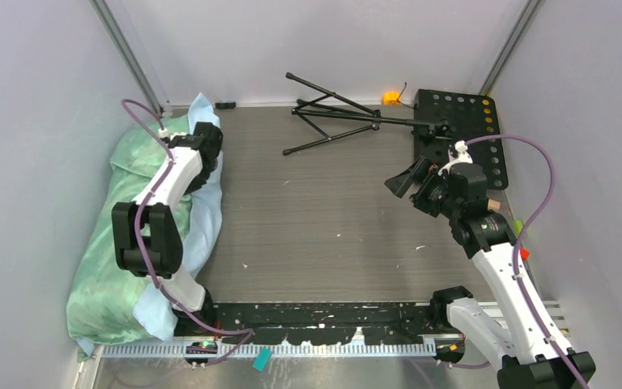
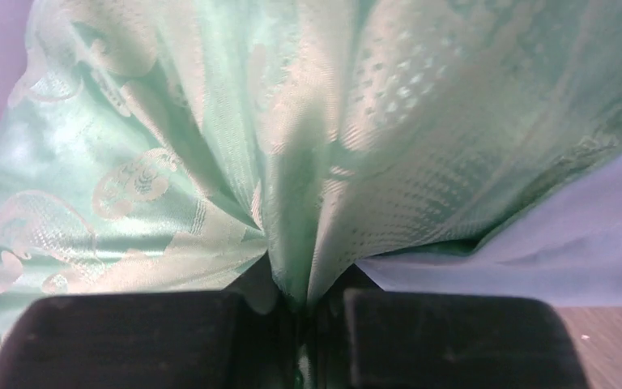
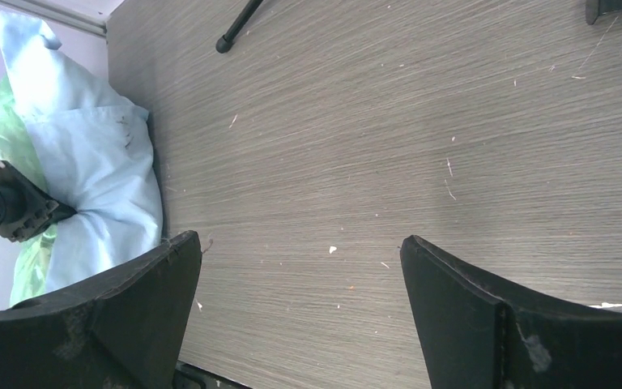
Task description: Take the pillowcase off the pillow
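The pillowcase lies bunched along the left wall, mint green on top with a light blue face toward the table's middle. It wraps a plump bundle; the pillow itself is hidden inside. My left gripper is near the middle of the bundle, shut on a gathered fold of the green fabric. In the left wrist view that fold runs down between the black fingers. My right gripper hovers over the right side of the table, far from the bundle, jaws wide with nothing between them.
A folded black tripod lies at the back of the wooden table. A black perforated plate sits at the back right, with a small orange object beside it. Grey walls close in on the left, back and right.
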